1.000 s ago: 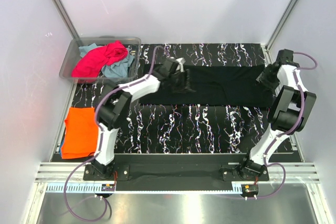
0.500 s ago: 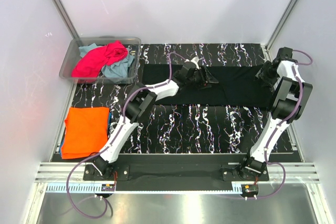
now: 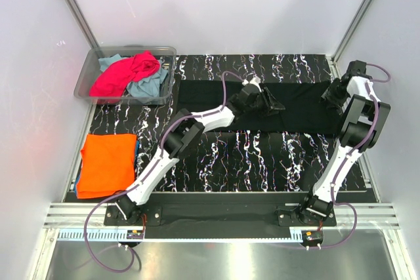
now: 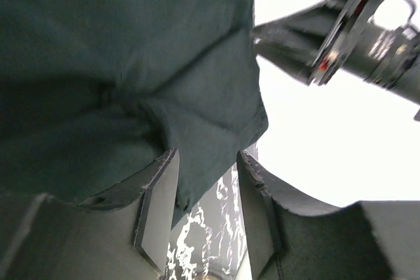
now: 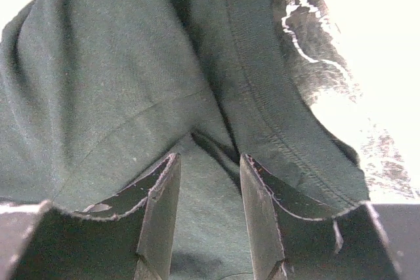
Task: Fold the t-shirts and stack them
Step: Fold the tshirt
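Black t-shirt point(image 3: 302, 106) lengthwise left-to-right

Bright, even light falls from above in the top view. The white walls point(image 3: 216, 11) glow softly, most behind the tabletop point(image 3: 262, 155), and the shadows under the arms are weak. This picture is sharp, and the metal strip point(image 3: 216, 257) at the near edge gives only a dull reflection. In the left wrist view the background is burned out to pure white, and the right arm point(image 4: 348, 37) before it is smeared by blur. The black t-shirt point(image 4: 98, 63) looks dim grey-green and soft, and the left fingers point(image 4: 157, 208) are dark and unsharp. In the right wrist view the weave and hem stitching are crisp and the right fingers point(image 5: 161, 214) lie in shadow. Glare washes out the upper right corner.
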`<state>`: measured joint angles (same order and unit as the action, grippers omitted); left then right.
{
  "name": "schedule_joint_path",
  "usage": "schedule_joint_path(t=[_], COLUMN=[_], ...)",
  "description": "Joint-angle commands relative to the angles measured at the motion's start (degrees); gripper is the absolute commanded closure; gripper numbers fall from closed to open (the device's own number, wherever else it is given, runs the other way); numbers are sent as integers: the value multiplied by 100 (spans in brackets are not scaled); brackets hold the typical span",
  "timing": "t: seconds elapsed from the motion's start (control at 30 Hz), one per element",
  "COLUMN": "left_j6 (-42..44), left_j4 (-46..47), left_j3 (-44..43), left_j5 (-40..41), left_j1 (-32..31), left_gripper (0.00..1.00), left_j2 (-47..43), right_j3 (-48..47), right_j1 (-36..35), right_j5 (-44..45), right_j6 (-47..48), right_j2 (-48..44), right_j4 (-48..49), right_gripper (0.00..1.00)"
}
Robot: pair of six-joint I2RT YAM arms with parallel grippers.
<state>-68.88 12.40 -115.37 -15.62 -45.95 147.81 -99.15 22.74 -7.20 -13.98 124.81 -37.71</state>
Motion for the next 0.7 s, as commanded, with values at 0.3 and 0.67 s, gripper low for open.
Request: schedule_joint_path(t=[0.3,0.67], left_j6=[-336,-784], left_j4=[227,298], left_j3=[-205,-899], left_j5=[199,234], left_j1=[-72,-89], left_gripper=[45,55], left_j2=[213,758], right_j3=[-271,-122], right_j1=[143,143], right_j5=[-527,-563], right_j6=[44,53], right_j2=[131,122], right_j4=[194,291], right_gripper=[54,62])
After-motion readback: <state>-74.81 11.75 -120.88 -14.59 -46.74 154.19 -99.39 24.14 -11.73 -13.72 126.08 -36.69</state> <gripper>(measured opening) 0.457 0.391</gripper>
